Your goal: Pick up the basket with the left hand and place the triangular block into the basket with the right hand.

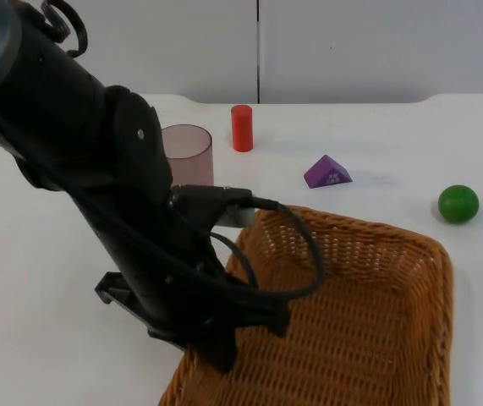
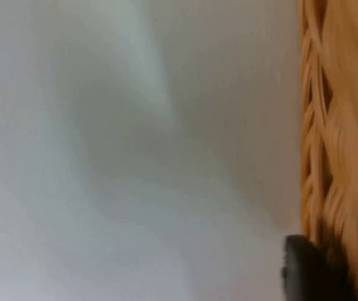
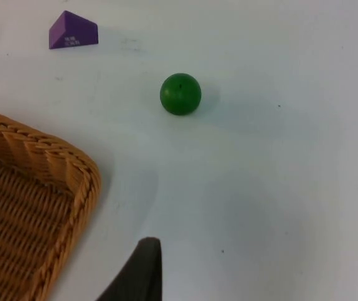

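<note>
A brown wicker basket stands on the white table at the front right. My left arm reaches down to the basket's left rim, where the left gripper sits low against the wicker wall. The purple triangular block lies on the table behind the basket, apart from it. In the right wrist view the block lies far off, beyond the basket's corner. My right gripper hangs over bare table beside that corner, holding nothing that I can see.
A green ball rests to the right of the block, also seen as a green ball ahead of the right gripper. A red cylinder and a pink translucent cup stand at the back, near the grey wall.
</note>
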Tool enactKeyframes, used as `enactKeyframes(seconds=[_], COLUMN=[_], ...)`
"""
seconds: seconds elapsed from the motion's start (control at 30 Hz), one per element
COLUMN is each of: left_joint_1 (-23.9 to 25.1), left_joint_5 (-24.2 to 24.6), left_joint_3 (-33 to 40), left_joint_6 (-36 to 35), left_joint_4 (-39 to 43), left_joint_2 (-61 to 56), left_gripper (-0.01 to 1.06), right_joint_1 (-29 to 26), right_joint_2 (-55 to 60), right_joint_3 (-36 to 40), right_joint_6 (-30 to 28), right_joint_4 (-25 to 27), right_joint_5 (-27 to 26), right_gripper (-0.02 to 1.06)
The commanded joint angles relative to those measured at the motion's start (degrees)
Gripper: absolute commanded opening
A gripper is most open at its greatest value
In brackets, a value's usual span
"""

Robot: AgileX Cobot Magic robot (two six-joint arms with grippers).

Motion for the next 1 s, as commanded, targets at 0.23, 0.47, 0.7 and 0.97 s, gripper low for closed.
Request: enactKeyframes(seconds=[0.23, 0.47, 0.7, 0.97], left_joint_1=[0.8, 5.8, 14.6, 24.3], left_joint_5=[4.7, 12.8, 17.1, 18.2], left_joint_3=[-0.2, -0.2, 0.4, 7.9], left_joint_6=[0.4, 0.4, 2.5, 14.6], left_joint_4=[0.4, -0.2, -0.6, -11.7], left_joint_2=[-2.0, -11.9, -21.4, -24.1], left_gripper=[0.0, 0.0, 0.0, 0.0], right_joint_1=[-0.3, -0.3, -0.3, -0.3], right_joint_2=[0.1, 0.1, 0.1, 0.1], right_joint_3=[-0.3, -0.3, -0.3, -0.3], right_joint_6=[-1.9, -1.9, -2.1, -2.4], right_joint_4=[-0.2, -0.2, 1.1, 1.4], right_joint_5=[-0.4, -0.1, -0.2, -0.5], right_gripper=[1.05, 1.05, 1.05, 1.05])
